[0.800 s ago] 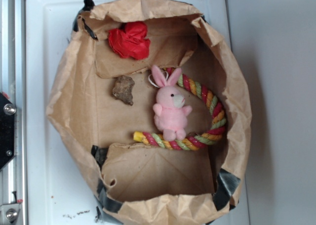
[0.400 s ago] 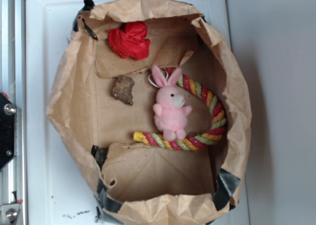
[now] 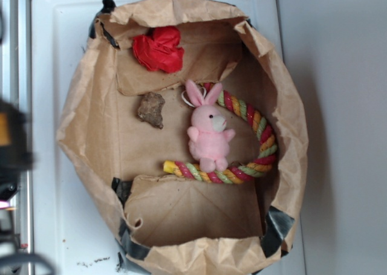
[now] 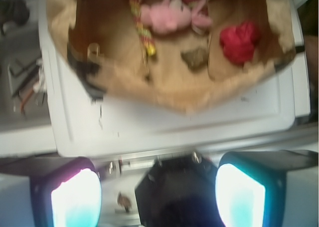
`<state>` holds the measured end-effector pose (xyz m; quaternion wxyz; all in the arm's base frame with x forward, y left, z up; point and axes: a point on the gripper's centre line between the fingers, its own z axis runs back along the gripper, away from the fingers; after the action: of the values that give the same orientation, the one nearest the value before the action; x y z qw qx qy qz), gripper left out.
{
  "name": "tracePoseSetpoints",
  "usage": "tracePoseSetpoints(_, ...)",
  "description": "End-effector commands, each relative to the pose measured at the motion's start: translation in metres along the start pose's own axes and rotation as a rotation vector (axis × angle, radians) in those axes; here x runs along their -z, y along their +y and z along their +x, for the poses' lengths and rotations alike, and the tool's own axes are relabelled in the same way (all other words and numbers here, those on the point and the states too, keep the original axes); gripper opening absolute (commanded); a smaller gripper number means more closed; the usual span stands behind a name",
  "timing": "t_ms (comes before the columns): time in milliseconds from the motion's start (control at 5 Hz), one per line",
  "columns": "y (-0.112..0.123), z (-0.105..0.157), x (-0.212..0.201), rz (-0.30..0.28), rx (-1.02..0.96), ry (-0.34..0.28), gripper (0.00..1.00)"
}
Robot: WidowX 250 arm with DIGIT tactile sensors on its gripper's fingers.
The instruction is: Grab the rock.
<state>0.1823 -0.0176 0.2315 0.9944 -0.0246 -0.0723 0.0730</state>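
Exterior view showed the paper bag [image 3: 91,136] holding the rock [image 3: 151,109], pink bunny [image 3: 208,136], rope ring [image 3: 257,136] and red paper wad [image 3: 159,49]; my fingers [image 4: 158,194] were spread, empty, outside it.

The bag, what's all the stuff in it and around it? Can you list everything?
paper bag: one, brown, open on the white surface
white surface: one, under the bag
rock: one, brown-grey, bag floor, left of the bunny
red paper wad: one, top of the bag
bunny: one, pink, lying over the rope
rope ring: one, red, green and yellow, right side
gripper: one, pale fingers spread apart, outside the bag
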Motion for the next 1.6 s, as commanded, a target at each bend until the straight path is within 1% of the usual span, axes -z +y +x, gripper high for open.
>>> tracePoseSetpoints(0, 0.020, 0.066, 0.022, -0.009, -0.072, -0.139, 1.00)
tracePoseSetpoints(200, 0.024, 0.089, 0.040, -0.025, -0.070, -0.215, 1.00)
tracePoseSetpoints(400, 0.032, 0.096, 0.057, -0.003, -0.072, -0.212, 1.00)
tracePoseSetpoints(600, 0.043, 0.094, 0.079, 0.038, -0.076, -0.189, 1.00)
tracePoseSetpoints(1000, 0.049, 0.089, 0.103, 0.088, -0.062, -0.167, 1.00)
tracePoseSetpoints(1200, 0.048, 0.095, 0.098, 0.099, -0.061, -0.162, 1.00)
tracePoseSetpoints(1400, 0.046, 0.089, 0.096, 0.105, -0.075, -0.160, 1.00)
